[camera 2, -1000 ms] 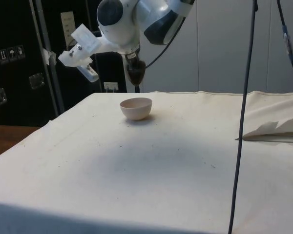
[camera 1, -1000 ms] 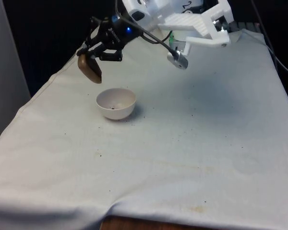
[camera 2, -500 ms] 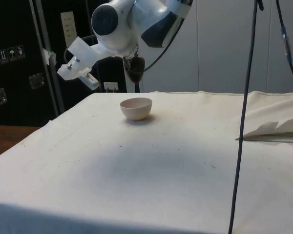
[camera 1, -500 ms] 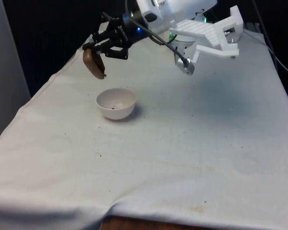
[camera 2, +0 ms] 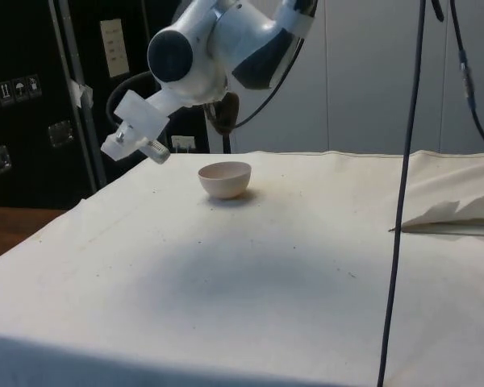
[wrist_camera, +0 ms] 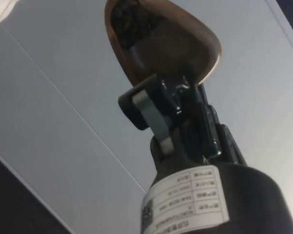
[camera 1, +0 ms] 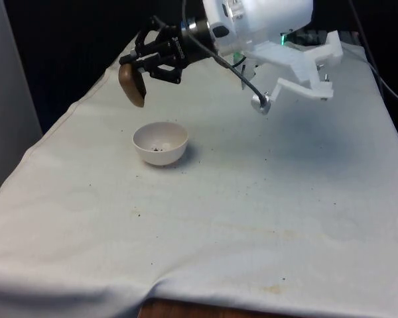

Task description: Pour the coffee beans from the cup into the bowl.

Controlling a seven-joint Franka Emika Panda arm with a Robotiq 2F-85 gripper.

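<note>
Slightly off-target: gripper [camera 1: 151, 63] clamps the tilted brown cup [camera 1: 132, 85] behind the bowl [camera 1: 160, 143].
Beans tipped now may miss, scattering onto the cloth [camera 1: 252, 212].

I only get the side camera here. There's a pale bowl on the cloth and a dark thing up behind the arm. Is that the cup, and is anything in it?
Observer: Yes. The wrist view shows the brown cup clamped by its rim in the gripper, with dark beans at the mouth.
Operator: Is it directly over the bowl?
Observer: Not quite. In the front view the cup hangs tilted, above and toward the front view's left of the bowl.
Operator: Any beans in the bowl?
Observer: A few dark specks lie on its bottom in the front view.
</note>
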